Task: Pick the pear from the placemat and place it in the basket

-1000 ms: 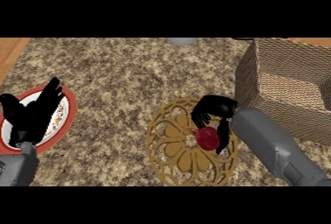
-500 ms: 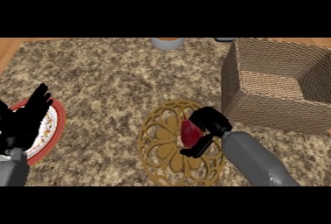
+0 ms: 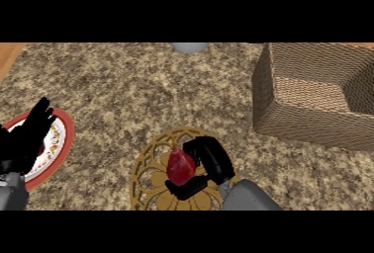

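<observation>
At the far left, the left hand rested with its fingers straight and pointing up, relaxed and holding nothing. It lay over a white plate with a red rim, hiding much of the plate's left part.

Toward the middle, low in the view, a round golden placemat with an openwork pattern lay on the speckled stone counter. The dark red pear was over the placemat's middle, its narrow end pointing up the view. The right hand came in from the lower edge and was wrapped round the pear: its fingers curled along the fruit's right side and the thumb closed in under its lower end, so the pear was grasped between them. Whether the fruit touched the mat or hung just above it could not be told.

At the top edge, near the middle, a small grey object showed only in part.

At the right, well apart from the pear, stood the woven basket, square-walled and open at the top.
</observation>
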Controlling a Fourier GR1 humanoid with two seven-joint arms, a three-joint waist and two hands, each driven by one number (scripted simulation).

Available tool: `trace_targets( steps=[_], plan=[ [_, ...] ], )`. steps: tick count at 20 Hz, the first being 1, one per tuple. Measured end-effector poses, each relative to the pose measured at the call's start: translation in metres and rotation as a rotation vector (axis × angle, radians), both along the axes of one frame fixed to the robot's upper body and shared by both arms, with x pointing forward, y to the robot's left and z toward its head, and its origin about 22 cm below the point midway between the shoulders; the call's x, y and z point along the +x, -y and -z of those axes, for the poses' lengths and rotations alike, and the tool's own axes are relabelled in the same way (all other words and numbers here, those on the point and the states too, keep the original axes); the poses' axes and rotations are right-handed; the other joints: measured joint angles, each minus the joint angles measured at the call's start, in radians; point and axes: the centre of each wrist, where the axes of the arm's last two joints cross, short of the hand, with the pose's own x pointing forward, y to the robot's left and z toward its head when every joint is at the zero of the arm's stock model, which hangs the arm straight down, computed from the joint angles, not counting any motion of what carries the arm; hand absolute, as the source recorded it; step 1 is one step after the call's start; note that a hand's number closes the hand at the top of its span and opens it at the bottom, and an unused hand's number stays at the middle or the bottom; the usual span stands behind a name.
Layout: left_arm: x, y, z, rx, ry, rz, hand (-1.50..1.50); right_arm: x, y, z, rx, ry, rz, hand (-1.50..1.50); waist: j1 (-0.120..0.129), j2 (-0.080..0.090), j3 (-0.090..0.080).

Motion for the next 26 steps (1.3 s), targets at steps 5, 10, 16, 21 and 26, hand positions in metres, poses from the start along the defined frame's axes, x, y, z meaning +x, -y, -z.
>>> trace_targets(
  steps=[5, 10, 16, 21, 26],
  plan=[
    [0.000, -0.001, -0.002, -0.001, -0.001, -0.004, 0.00, -0.023, -0.010, -0.036, 0.080, 0.089, 0.107, 1.50, -0.003, 0.008, 0.002],
    [0.000, 0.000, -0.004, 0.004, 0.004, -0.001, 0.00, -0.038, 0.003, -0.077, 0.083, 0.158, 0.218, 1.50, 0.003, 0.014, 0.002],
    [0.004, 0.009, -0.008, 0.001, 0.020, 0.029, 0.00, -0.053, 0.027, -0.149, 0.057, 0.236, 0.354, 1.50, 0.031, 0.028, 0.003],
    [0.006, 0.023, -0.008, -0.003, 0.032, 0.066, 0.00, -0.067, 0.048, -0.217, 0.033, 0.280, 0.500, 1.50, 0.071, 0.041, 0.005],
    [0.015, 0.027, -0.009, -0.002, 0.036, 0.098, 0.00, -0.068, 0.066, -0.265, -0.029, 0.339, 0.632, 1.50, 0.101, 0.053, 0.007]
  ],
)
